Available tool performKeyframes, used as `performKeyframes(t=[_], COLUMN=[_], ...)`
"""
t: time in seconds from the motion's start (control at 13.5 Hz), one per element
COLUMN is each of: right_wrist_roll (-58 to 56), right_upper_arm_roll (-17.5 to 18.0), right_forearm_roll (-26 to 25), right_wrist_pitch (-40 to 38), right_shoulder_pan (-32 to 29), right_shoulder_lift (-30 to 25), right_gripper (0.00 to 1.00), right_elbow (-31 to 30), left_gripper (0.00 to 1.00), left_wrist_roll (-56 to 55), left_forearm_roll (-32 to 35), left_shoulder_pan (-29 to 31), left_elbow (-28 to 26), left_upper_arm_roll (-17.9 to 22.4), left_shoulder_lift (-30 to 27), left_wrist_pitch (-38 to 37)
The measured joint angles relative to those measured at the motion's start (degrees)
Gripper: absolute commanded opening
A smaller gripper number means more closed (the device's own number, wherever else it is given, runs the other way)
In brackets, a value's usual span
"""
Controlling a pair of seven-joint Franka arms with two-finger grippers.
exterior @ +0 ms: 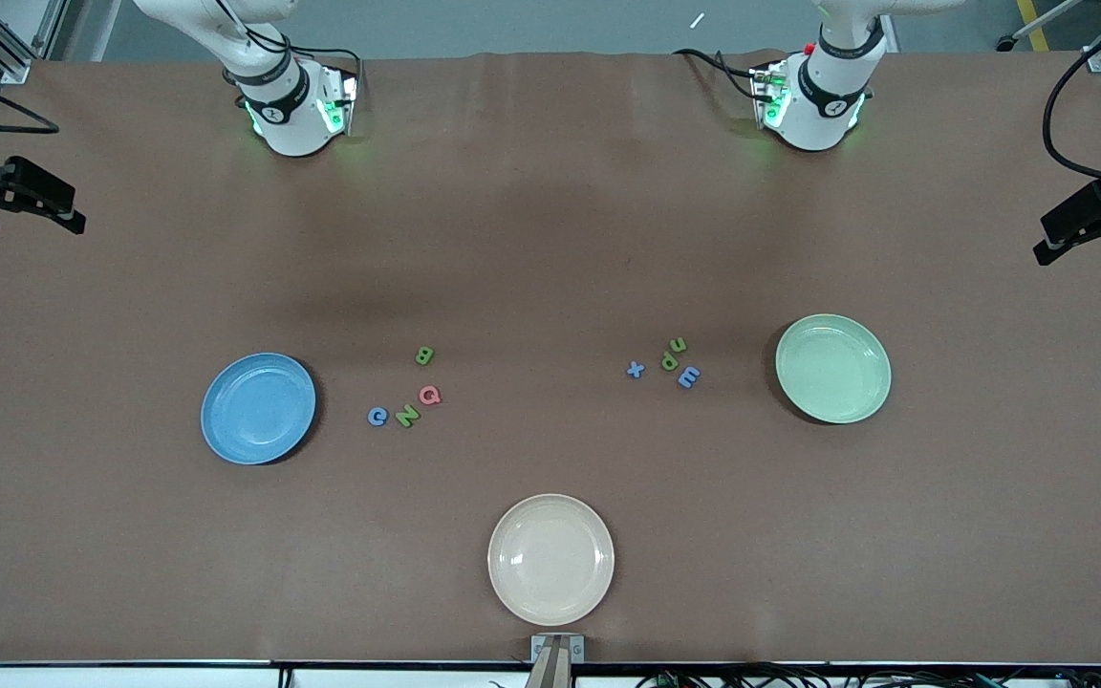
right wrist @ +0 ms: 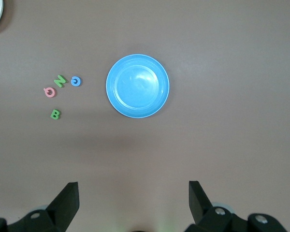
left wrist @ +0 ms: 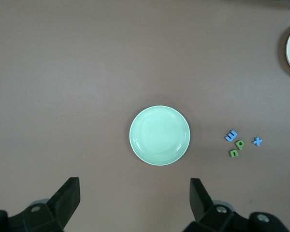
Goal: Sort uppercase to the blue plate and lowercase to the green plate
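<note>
Four uppercase letters lie beside the blue plate (exterior: 258,408) (right wrist: 137,85): green B (exterior: 424,355), pink Q (exterior: 430,395), green N (exterior: 407,416) and blue G (exterior: 377,416). Four lowercase letters lie beside the green plate (exterior: 832,368) (left wrist: 159,135): blue x (exterior: 636,369), green p (exterior: 669,361), green u (exterior: 678,345) and blue m (exterior: 689,377). Both plates hold nothing. High over bare table by the green plate, my left gripper (left wrist: 134,193) hangs open and empty. My right gripper (right wrist: 134,193) is likewise open and empty, high over bare table by the blue plate. The front view shows both grippers.
A cream plate (exterior: 550,559) sits near the table's front edge, midway between the two ends. The arm bases (exterior: 292,110) (exterior: 813,100) stand along the edge farthest from the front camera. My black grippers (exterior: 10,196) (exterior: 1100,220) reach in at both ends.
</note>
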Motion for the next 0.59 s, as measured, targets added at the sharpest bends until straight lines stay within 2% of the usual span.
performKeyframes(t=[0.59], right_wrist_roll=[0.39], right_upper_arm_roll=[-0.08], right_forearm_roll=[0.73], right_wrist_pitch=[-0.07], right_shoulder_pan=[-0.02], right_shoulder_lift=[0.0], right_gripper=[1.0], right_elbow=[0.0], left_gripper=[1.0], left_wrist_roll=[0.0], left_forearm_roll=[0.0], left_shoulder_pan=[0.03], left_elbow=[-0.56], left_upper_arm_roll=[0.02], left_shoulder_lift=[0.0], left_wrist_pitch=[-0.19])
